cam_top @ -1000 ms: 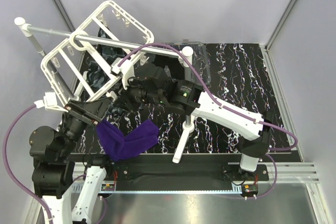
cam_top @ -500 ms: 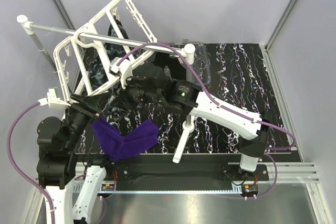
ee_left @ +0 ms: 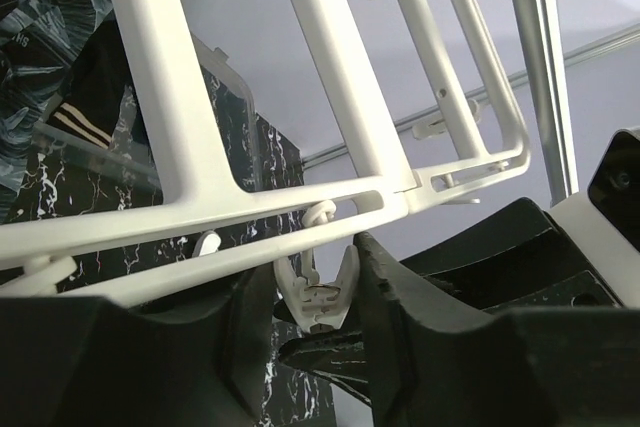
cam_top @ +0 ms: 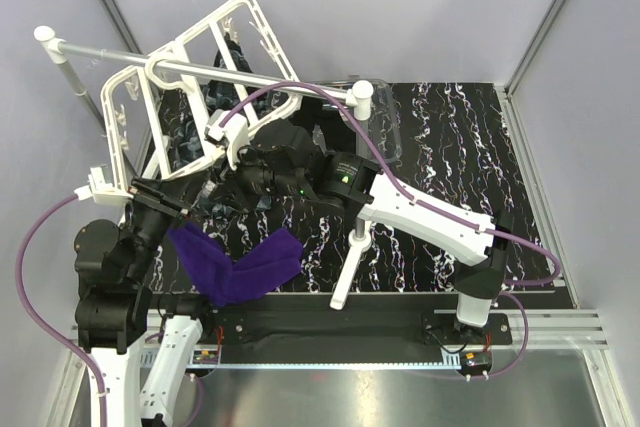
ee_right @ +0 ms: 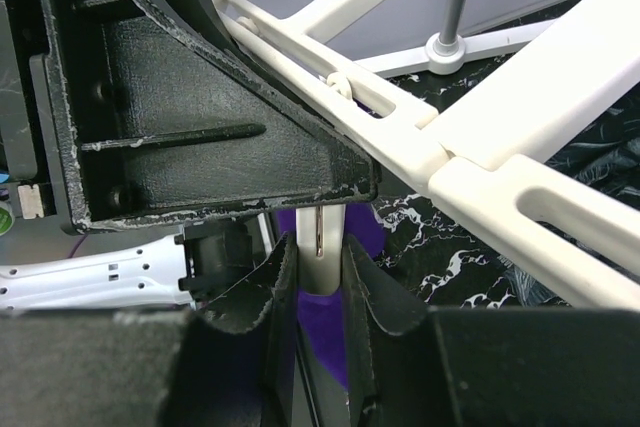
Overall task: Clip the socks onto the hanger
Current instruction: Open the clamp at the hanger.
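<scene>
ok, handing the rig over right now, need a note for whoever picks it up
Left gripper: shut on a hanger clip.
Right gripper: shut on a white clip beside the left fingers; can't tell if it's the same clip.
Hanger: tilted, hooked on the silver rod.
Purple sock: at the table's near edge, unclipped.
Dark sock: inside the frame, apparently clipped.
Striped black sock: in the bin.
Left: clip purple and the rest.

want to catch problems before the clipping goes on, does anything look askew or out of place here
The hanger hangs steeply tilted off the silver rod, with the left claw and right claw each pinching one of its clips. The purple sock lies unclipped at the near edge of the table.
</scene>
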### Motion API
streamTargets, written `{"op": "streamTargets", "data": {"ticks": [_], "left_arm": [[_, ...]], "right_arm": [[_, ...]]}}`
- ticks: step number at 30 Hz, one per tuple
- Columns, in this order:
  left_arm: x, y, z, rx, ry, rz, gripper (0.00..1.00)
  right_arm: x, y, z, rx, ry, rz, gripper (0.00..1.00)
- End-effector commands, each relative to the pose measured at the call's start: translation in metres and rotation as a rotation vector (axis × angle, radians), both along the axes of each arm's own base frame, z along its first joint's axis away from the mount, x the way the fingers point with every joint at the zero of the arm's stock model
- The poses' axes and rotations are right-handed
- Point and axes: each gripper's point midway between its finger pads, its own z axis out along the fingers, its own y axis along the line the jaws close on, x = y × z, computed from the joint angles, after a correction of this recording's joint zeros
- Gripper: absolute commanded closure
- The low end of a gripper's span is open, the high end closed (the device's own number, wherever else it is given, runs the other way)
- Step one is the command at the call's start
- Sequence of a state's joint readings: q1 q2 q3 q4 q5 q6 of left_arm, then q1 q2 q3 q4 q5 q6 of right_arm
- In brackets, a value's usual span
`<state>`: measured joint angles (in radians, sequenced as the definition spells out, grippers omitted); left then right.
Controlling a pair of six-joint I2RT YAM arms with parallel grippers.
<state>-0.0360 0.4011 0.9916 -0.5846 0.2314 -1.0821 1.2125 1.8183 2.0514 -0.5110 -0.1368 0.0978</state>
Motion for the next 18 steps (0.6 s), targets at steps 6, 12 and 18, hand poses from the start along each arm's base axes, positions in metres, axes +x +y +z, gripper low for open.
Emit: {"op": "streamTargets", "data": {"ticks": [6, 12, 18], "left_arm": [[0.013, 0.009, 0.013, 0.03, -0.046, 0.05, 0.87], [0.013, 0.009, 0.013, 0.059, -0.035, 0.049, 1.0], [0.01, 0.01, 0.015, 0.081, -0.04, 0.052, 1.0]], "right_arm": [[-0.022, -0.004, 0.028, 0.054, -0.017, 0.077, 0.9], [-0.02, -0.022, 0.025, 0.017, -0.026, 0.034, 0.43], [-0.035, -0.06, 0.037, 0.003, -0.027, 0.045, 0.23]]}}
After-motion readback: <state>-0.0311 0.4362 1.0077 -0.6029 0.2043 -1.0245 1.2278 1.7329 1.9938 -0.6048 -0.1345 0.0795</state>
